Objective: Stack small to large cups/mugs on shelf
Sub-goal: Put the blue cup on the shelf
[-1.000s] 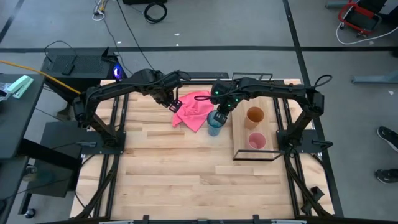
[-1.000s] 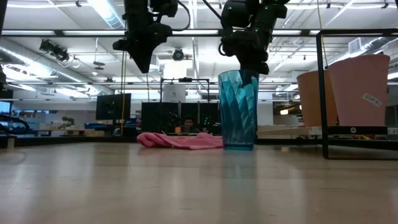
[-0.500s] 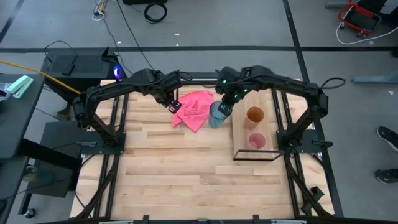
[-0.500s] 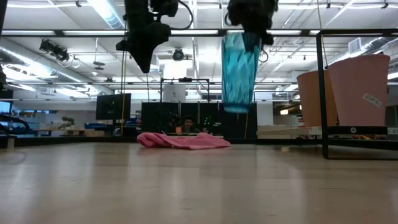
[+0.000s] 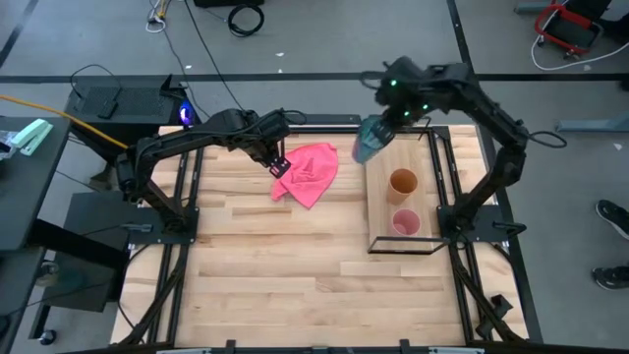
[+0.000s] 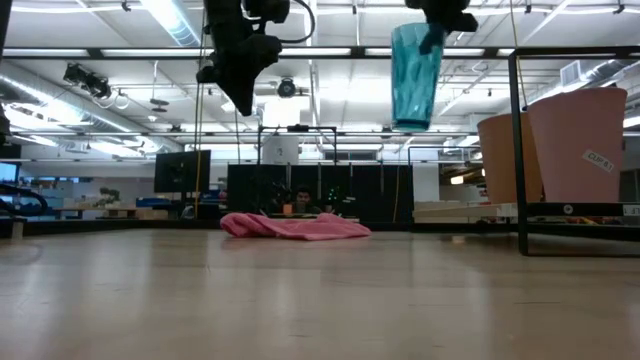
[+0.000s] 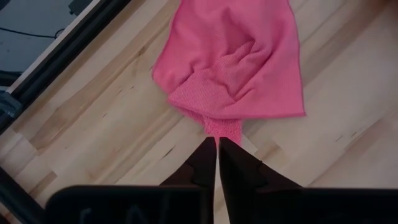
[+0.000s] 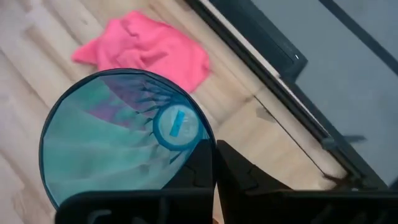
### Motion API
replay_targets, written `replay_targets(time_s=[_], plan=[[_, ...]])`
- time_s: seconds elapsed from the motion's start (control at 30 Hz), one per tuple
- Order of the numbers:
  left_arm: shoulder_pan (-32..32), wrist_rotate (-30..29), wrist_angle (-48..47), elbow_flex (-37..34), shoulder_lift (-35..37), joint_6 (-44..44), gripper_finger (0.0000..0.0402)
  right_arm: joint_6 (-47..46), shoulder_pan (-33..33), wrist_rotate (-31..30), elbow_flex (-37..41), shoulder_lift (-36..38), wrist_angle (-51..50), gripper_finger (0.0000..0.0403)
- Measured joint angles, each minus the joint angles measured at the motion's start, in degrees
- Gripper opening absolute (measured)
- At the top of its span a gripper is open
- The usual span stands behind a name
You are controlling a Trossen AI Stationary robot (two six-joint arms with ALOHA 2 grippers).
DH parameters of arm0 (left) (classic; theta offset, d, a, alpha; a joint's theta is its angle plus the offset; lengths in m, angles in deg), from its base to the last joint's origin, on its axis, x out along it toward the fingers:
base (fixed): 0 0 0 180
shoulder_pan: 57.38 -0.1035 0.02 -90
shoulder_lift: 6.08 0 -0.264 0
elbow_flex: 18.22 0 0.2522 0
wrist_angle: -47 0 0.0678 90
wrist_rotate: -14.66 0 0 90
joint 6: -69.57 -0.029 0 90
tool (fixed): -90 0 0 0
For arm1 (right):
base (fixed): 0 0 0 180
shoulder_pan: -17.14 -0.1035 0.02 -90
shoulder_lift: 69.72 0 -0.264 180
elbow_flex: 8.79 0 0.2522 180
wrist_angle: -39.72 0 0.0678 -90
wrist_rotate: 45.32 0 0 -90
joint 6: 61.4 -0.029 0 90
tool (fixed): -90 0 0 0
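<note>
Right tool (image 5: 376, 138) is pinched on the rim of the teal cup (image 5: 369, 141), carrying it tilted & well up in the air, above the far-left corner of the shelf (image 5: 377, 211); low view shows the cup (image 6: 416, 75) hanging clear of everything, mouth up. Left tool (image 5: 276, 163) hovers over the near edge of the pink cloth (image 5: 310, 173), fingers almost together w/ only a thin gap, nothing held; wrist view puts the cloth (image 7: 233, 59) just past its tips. On the shelf: orange cup (image 5: 403, 184) & pink cup (image 5: 406, 223) stand upright, side by side, not nested. Progress, as I judge it: early-mid. Biggest cup is picked but not placed; no stacking done yet. Left: set teal down on the shelf, then orange into it, pink last. Worktop (image 5: 285, 265) holds only the cloth otherwise.
</note>
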Motion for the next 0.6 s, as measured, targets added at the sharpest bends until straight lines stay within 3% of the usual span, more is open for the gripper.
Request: replay_targets(time_s=[0.4, 0.6], plan=[[0.0, 0.0, 0.2, 0.0, 0.0, 0.4, 0.0025, 7.3, 17.4, 1.5, 1.8, 0.5, 0.2, 0.0005], [0.2, 0.0, 0.1, -0.3, 0.0, 1.6, 0.0014, 12.2, 23.7, 3.5, 14.2, 3.5, 0.0, 0.0004]])
